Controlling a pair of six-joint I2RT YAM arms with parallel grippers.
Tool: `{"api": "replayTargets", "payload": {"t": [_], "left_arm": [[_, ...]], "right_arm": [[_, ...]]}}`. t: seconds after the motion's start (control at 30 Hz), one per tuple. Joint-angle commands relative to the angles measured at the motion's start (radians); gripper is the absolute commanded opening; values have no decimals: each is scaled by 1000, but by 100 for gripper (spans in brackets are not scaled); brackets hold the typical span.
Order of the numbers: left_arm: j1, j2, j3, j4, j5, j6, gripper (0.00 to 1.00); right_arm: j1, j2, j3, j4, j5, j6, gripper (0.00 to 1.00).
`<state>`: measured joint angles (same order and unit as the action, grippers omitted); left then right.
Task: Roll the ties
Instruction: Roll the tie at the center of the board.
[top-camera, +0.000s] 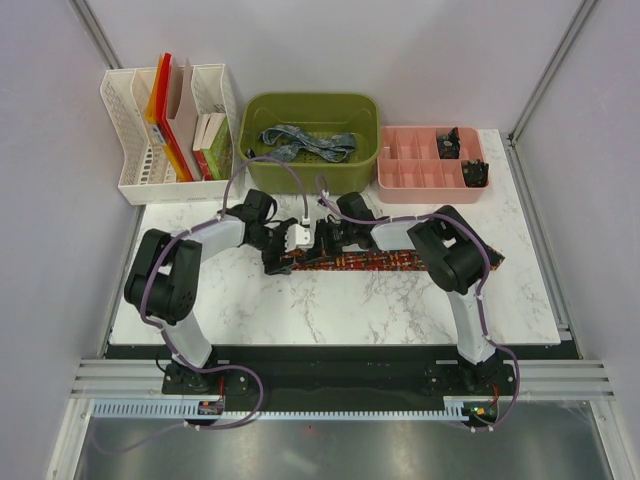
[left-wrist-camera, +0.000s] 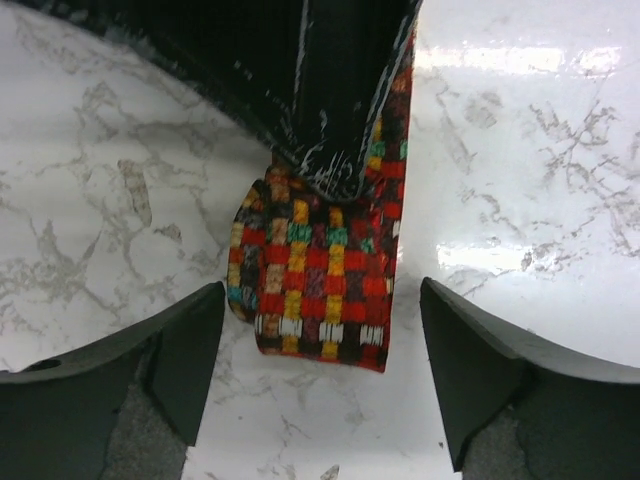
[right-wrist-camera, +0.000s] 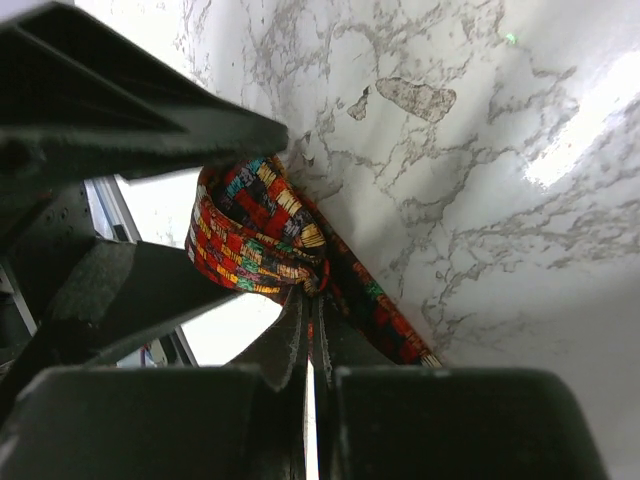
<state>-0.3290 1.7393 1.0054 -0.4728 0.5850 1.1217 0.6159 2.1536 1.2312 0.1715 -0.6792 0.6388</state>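
Both grippers (left-wrist-camera: 320, 292) (right-wrist-camera: 310, 325) crowd the tie's (right-wrist-camera: 250, 225) seemingly looped end.

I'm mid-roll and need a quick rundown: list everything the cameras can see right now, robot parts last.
red patterned tie: one; red, orange and dark check; flat on the table in front of the bin, its left end curled over
blue-grey tie: one; blue-grey; loose inside the bin
bin: one; olive green; back centre
divided tray: one; pink; back right
small dark items: two; dark; in the tray's right compartments, too small to identify
file rack: one; white; back left
folders: several; orange, brown, green; upright in the rack
table: one; white marble
left gripper: one; black; open, straddling the tie's end
right gripper: one; black; shut on the curled end
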Motion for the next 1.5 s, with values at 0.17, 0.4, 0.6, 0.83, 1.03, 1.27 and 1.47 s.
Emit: {"api": "replayTargets", "payload": {"t": [0.17, 0.4, 0.6, 0.83, 1.03, 1.27, 1.47], "left_arm": [[-54, 89, 71, 57, -86, -2, 63], [-54, 101, 70, 114, -142, -92, 49], [-56, 83, 65, 103, -157, -155, 44], [-54, 46, 27, 59, -127, -123, 53], [11, 12, 53, -9, -19, -30, 67], [42, 52, 127, -107, 39, 69, 65], [56, 49, 142, -132, 87, 78, 73]], "right_arm": [[-4, 77, 54, -110, 64, -70, 0], [-39, 80, 132, -161, 11, -65, 0], [-39, -1, 61, -165, -32, 47, 0], [-45, 37, 30, -158, 12, 33, 0], [-57, 80, 71, -170, 27, -7, 0], [-56, 49, 117, -204, 6, -45, 0], [-56, 46, 132, -210, -19, -39, 0]]}}
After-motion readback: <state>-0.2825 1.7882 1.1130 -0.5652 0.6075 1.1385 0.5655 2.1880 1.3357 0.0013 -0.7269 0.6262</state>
